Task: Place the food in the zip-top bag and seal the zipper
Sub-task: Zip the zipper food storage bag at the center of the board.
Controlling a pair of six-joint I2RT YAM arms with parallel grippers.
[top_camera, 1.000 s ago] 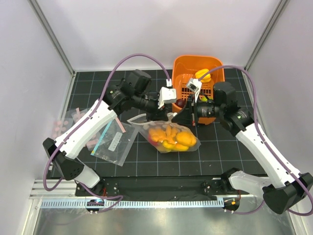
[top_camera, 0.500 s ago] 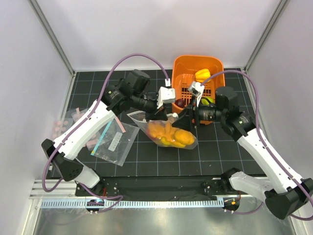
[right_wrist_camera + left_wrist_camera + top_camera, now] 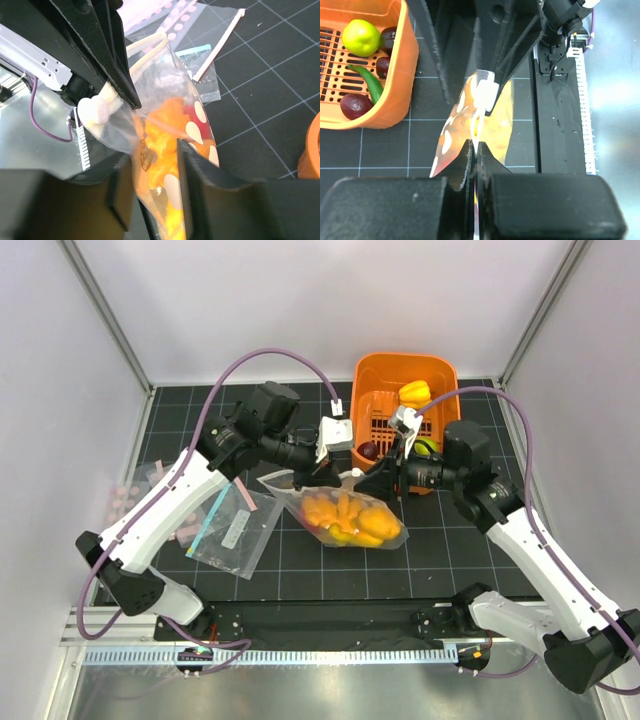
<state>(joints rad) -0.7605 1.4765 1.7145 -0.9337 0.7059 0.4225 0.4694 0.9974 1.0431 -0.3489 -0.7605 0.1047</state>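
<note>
Where the left gripper (image 3: 476, 150) shows in its own wrist camera, the two black fingers are pressed together on the upper edge of the zip-top bag (image 3: 497, 125), which runs edge-on away from them. The overhead camera gives no such detail; there the fingers blur into one dark shape above the bag.

The right gripper (image 3: 155, 195) is seen best from its own wrist. Its fingers (image 3: 205, 185) stand somewhat apart with the dotted plastic bulging between them, and whether they actually squeeze it I cannot tell. Through the film that view shows the food (image 3: 162, 145), orange-yellow pieces with a red one beside them.

Behind the bag, the right wrist view takes in a loose pink strip (image 3: 220, 47) and the teal edge of another clear bag (image 3: 196, 51).

The left wrist view looks into the orange basket (image 3: 402, 75), where a green lime (image 3: 361, 37), dark purple pieces (image 3: 355, 106) and a green chili (image 3: 369, 82) lie. Only the overhead view shows the yellow pepper (image 3: 415, 393) at the basket's far end.

From above, both arms rise from their bases, bend at the elbow and turn their wrists inward, facing each other. The filled bag hangs above the black gridded table (image 3: 480, 540), just in front of the basket.
</note>
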